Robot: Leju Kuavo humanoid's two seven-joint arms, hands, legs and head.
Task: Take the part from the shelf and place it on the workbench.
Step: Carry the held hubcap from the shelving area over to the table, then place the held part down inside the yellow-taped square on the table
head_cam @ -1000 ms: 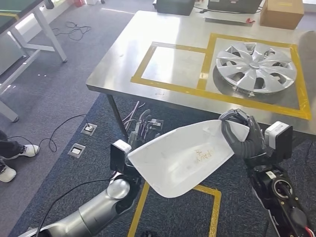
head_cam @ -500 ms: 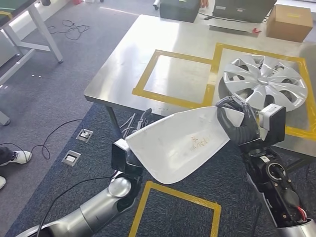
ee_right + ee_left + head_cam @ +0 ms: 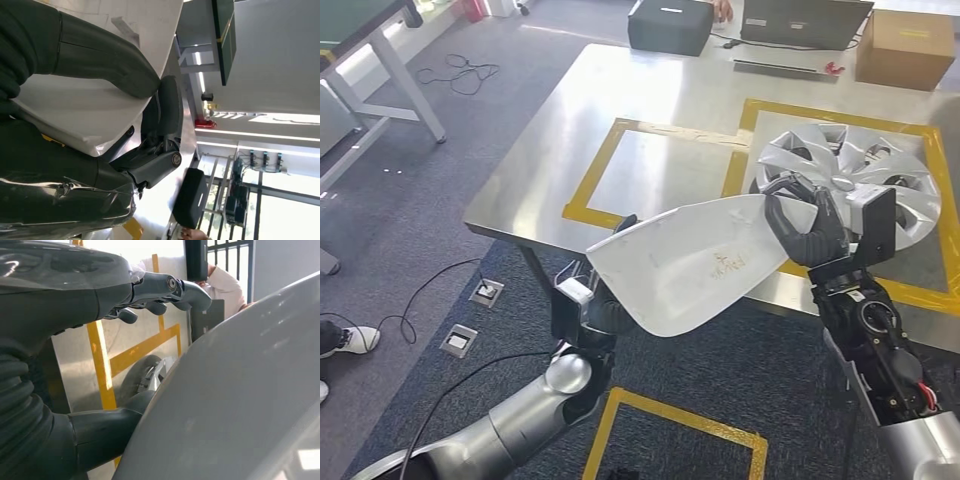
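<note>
Fingers of your right robot hand (image 3: 803, 228) wrap the white part's (image 3: 690, 265) right end at frame centre; your left robot hand (image 3: 610, 300) is open at its lower-left edge, before the bench (image 3: 546, 160).

the white part (image 3: 690, 262) has come up and forward: a second ago it hung over the carpet short of the bench (image 3: 546, 170), now its upper end overlaps the bench's near edge. the right robot hand (image 3: 803, 225) gripping that end now sits against the hubcap (image 3: 848, 170). the whole scene has shifted closer.
</note>
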